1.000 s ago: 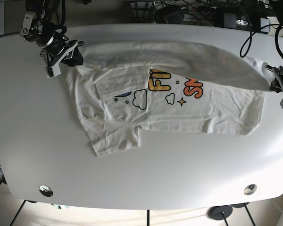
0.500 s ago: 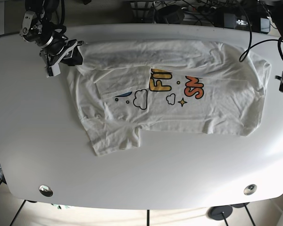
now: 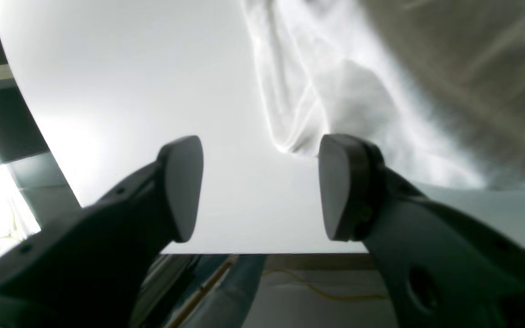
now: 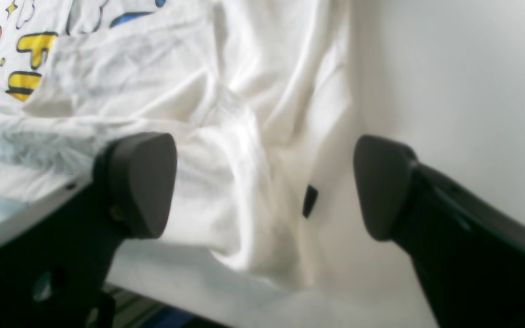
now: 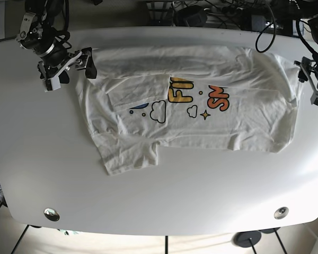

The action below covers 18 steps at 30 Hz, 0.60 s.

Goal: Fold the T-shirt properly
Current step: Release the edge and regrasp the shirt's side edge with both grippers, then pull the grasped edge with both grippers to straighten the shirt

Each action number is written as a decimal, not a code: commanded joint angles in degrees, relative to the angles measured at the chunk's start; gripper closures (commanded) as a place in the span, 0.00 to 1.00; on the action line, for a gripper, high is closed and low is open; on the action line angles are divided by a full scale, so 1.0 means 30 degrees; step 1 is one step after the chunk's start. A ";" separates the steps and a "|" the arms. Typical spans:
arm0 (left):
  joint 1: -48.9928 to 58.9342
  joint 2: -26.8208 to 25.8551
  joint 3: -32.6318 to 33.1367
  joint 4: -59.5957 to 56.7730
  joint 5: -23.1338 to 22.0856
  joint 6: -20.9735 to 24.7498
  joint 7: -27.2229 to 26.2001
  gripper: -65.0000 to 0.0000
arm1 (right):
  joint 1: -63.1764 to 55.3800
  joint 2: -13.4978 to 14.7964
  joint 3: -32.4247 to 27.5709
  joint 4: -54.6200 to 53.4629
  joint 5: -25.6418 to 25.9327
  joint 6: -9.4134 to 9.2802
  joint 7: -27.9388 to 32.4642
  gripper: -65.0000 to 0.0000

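Observation:
The white T-shirt [image 5: 201, 111] lies spread on the white table [image 5: 164, 196], print up, with yellow and orange lettering, clouds and a star. Its far edge is folded down over the print's top. My right gripper [image 5: 70, 69] is open at the shirt's far left corner. In the right wrist view its fingers [image 4: 141, 182] straddle bunched cloth [image 4: 230, 146] without holding it. My left gripper [image 5: 310, 83] is open at the shirt's right edge. In the left wrist view it [image 3: 262, 187] hovers over bare table, with the shirt's edge [image 3: 335, 91] just beyond.
Cables and power bricks [image 5: 222, 16] lie behind the table's far edge. Two round metal fittings [image 5: 51, 214] [image 5: 280, 212] sit near the front edge. The table's right edge runs close under the left gripper.
The left gripper let go of the shirt's stretched edge, which dropped flat, and came back beside it. The right gripper opened, released the shirt's corner and shifted slightly left.

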 commanded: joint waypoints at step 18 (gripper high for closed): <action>-0.0028 -0.0502 0.0374 -0.5846 0.0122 -0.0004 -0.6970 0.43 | -0.1494 -0.0322 -0.0117 -0.2373 0.0237 0.0144 0.0386 0.41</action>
